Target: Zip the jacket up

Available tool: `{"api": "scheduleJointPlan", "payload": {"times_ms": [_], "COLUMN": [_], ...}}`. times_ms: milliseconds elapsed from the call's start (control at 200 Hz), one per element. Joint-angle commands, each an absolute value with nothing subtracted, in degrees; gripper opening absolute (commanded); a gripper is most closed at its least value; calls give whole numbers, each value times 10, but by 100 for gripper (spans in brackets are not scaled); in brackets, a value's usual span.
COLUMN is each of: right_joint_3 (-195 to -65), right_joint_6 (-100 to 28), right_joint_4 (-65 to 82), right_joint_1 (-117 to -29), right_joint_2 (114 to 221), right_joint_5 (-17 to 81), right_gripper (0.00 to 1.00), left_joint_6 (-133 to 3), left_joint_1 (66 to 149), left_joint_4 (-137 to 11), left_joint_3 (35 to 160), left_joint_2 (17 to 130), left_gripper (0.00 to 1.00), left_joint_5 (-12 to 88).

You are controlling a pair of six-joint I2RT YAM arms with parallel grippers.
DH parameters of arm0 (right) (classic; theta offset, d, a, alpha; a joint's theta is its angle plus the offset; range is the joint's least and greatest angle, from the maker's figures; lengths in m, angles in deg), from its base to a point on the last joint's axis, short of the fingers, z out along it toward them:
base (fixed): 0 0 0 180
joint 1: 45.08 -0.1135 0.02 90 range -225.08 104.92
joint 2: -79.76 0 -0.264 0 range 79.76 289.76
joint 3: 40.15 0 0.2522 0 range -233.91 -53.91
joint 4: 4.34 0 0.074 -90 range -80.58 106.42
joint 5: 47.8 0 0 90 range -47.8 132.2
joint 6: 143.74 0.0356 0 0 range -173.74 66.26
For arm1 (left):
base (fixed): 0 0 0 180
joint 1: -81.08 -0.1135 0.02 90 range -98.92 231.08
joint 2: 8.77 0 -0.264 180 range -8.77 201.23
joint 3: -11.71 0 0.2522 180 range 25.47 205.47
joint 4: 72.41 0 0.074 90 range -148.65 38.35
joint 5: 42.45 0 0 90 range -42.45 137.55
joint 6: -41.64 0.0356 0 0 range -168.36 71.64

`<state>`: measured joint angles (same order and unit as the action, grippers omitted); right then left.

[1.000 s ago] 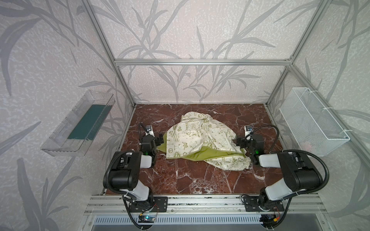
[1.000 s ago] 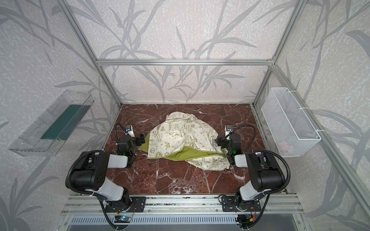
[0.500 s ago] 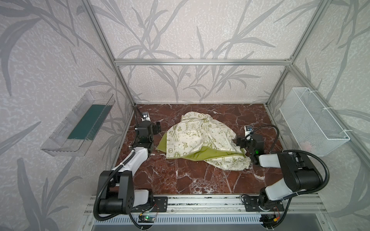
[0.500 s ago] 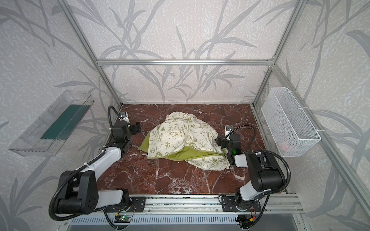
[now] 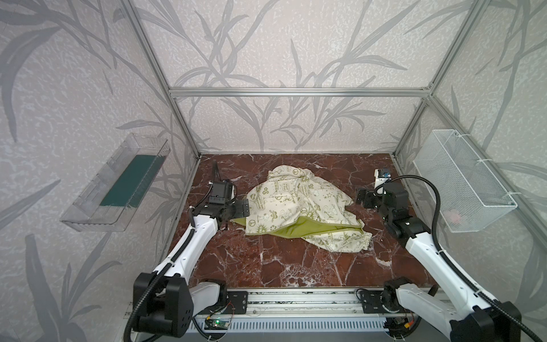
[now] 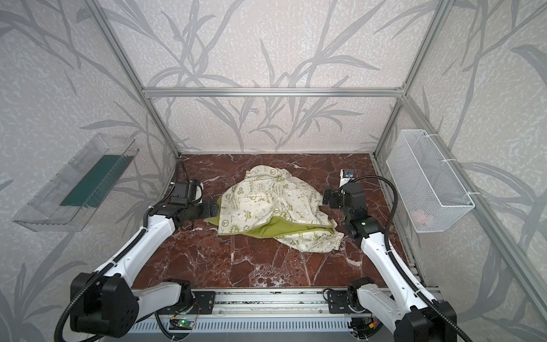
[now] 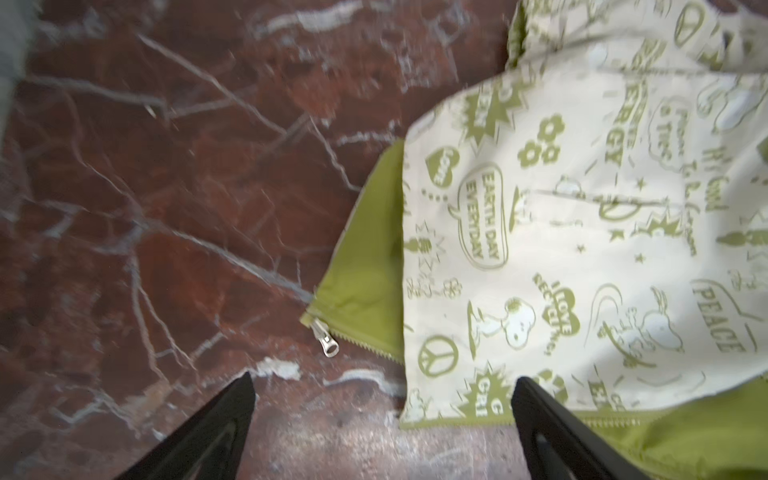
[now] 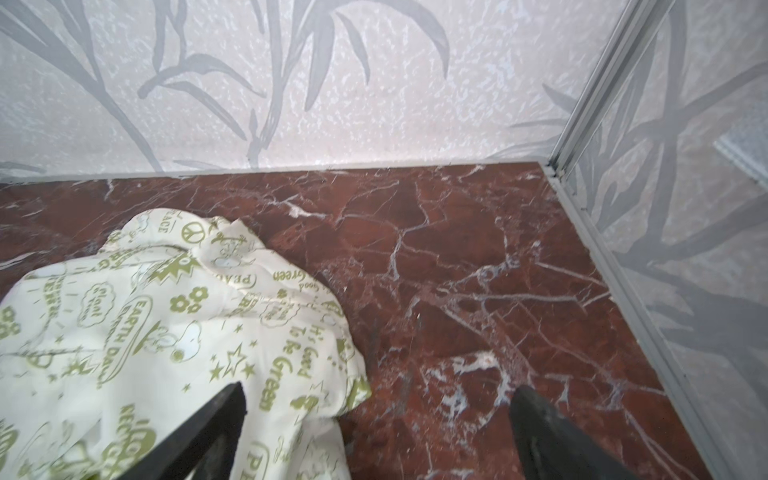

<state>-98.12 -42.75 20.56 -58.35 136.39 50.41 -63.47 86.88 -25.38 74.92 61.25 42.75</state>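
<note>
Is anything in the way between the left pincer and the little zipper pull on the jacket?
Nothing visible. The left pincer is open, and only bare marble floor lies between it and the silver zipper pull at the jacket's green corner. A cream flap lies beside the pull, not over it.

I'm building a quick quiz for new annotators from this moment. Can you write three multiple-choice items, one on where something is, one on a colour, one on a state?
1. Where does the jacket lie?
A. in the wire basket
B. on the marble tabletop between the arms
C. on the clear wall shelf

2. What colour is the jacket's lining?
A. olive green
B. red
C. navy

3. How is the left gripper?
A. shut on the zipper pull
B. shut on a sleeve
C. open, holding nothing

Answers:
1 B: both top views show it crumpled on the tabletop.
2 A: green shows under the cream print.
3 C: the left wrist view shows the fingers apart, the zipper pull lying free.
</note>
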Motion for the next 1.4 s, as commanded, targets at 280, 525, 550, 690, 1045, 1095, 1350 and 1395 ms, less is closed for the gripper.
{"api": "scheduleJointPlan", "payload": {"times_ms": [280, 525, 550, 690, 1045, 1095, 1350, 1395], "right_joint_3": [-1034, -935, -925, -868, -769, -775, -809, -831], "right_joint_6": [-106, 11, 20, 73, 163, 151, 83, 66], "right_joint_4": [435, 334, 321, 252, 61, 60, -21, -22], "right_joint_1": [-689, -741, -741, -741, -740, -740, -614, -583], "right_joint_2": [1373, 1362, 1361, 1360, 1434, 1450, 1582, 1617], "right_joint_5": [289, 296, 290, 262, 287, 308, 285, 246], "right_gripper": [99, 99, 99, 99, 99, 99, 99, 99], "left_joint_6": [-694, -688, -689, -698, -704, -706, -733, -751], "left_joint_1": [876, 879, 880, 881, 882, 881, 876, 872], "left_joint_4": [-214, -230, -236, -269, -289, -290, -293, -303], "left_joint_3": [750, 751, 750, 751, 785, 788, 813, 815], "left_joint_2": [726, 782, 784, 804, 795, 784, 748, 747], "left_gripper": [87, 72, 70, 49, 0, 0, 0, 0], "left_joint_5": [273, 256, 254, 237, 244, 252, 272, 257]}}
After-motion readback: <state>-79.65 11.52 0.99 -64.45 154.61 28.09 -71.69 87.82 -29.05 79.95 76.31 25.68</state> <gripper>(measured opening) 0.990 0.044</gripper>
